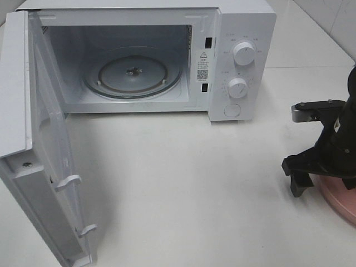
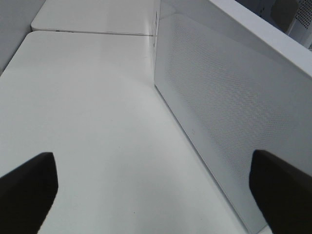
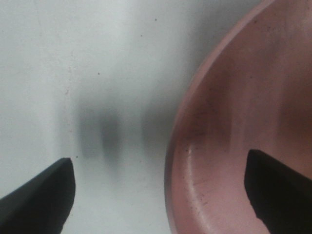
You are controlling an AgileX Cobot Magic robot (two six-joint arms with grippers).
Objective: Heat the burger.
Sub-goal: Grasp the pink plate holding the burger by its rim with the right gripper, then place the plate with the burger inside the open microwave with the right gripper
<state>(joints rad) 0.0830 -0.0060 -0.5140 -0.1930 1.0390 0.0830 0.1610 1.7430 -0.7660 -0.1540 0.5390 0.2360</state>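
While the microwave (image 1: 245,22) stood open, the right claw (image 3: 161,163) hung spread astride the left rim of the pink plate (image 3: 192,131).

- This looks like a robot test bench dressed as a kitchen corner, not a lived-in kitchen.
- A white countertop microwave (image 1: 239,55) stands at the far side. Its door (image 1: 33,139) is swung open to the left, showing a glass turntable (image 1: 132,72), and two round dials (image 1: 244,53) sit on its right panel.
- It rests on a plain white tabletop (image 1: 194,183).
- The left wrist view shows a second white tabletop (image 2: 92,17) butted against the first along a seam.
- A white tiled wall (image 1: 328,16) shows at the far right.
- A black robot arm (image 1: 339,139) reaches in at the right edge, over a pink plate (image 1: 342,203).
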